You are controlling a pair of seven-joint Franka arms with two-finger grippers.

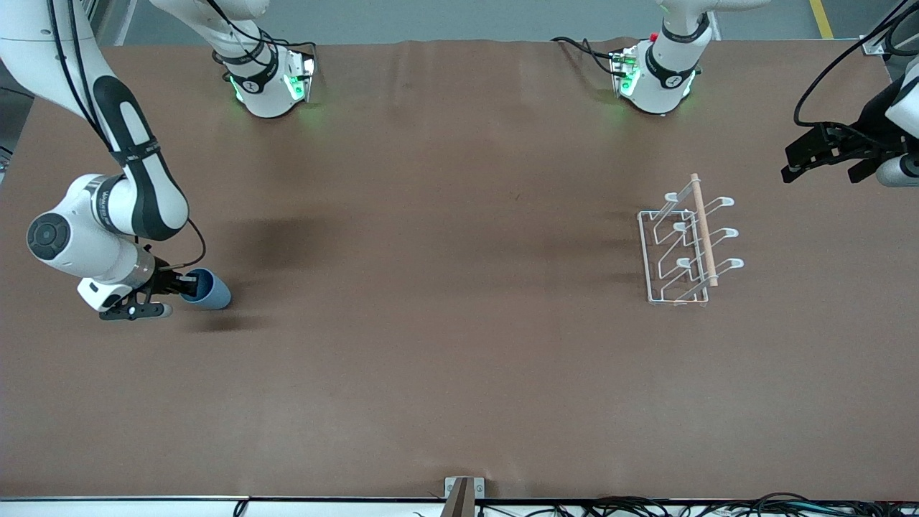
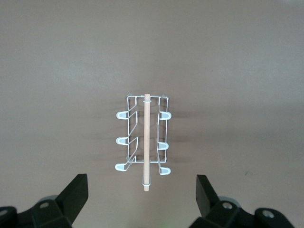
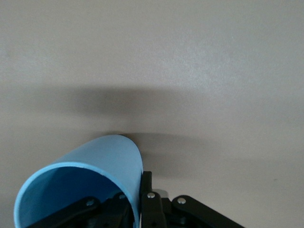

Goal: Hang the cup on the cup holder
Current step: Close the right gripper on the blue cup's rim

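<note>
1. Grasp: the right gripper (image 1: pixel 174 287), at the right arm's end of the table, pinches the rim wall of the light-blue cup (image 1: pixel 208 289), one finger inside the mouth and one outside, as the right wrist view shows (image 3: pixel 83 187). The cup lies tilted on its side, mouth toward the gripper; whether it touches the table cannot be told.
2. Target: the white wire cup holder (image 1: pixel 686 248) stands well apart from the cup, toward the left arm's end of the table, its wooden dowel (image 1: pixel 703 230) running along the top above the looped prongs (image 1: pixel 725 233).
3. Waiting arm: the left gripper (image 1: pixel 826 154) hangs high over the table near the cup holder, jaws wide and empty; its wrist view looks straight down on the rack (image 2: pixel 144 137).
4. Doing the step well, as a judgement: keep the pinch firm on the thin wall, carry the cup high across the table, turn the mouth downward and slide it along a prong's angle, not across it, so the light rack is not pushed.
5. Surface and room: plain brown covering (image 1: pixel 431 323) over the table; cables (image 1: pixel 646 506) run along the edge nearest the front camera.
</note>
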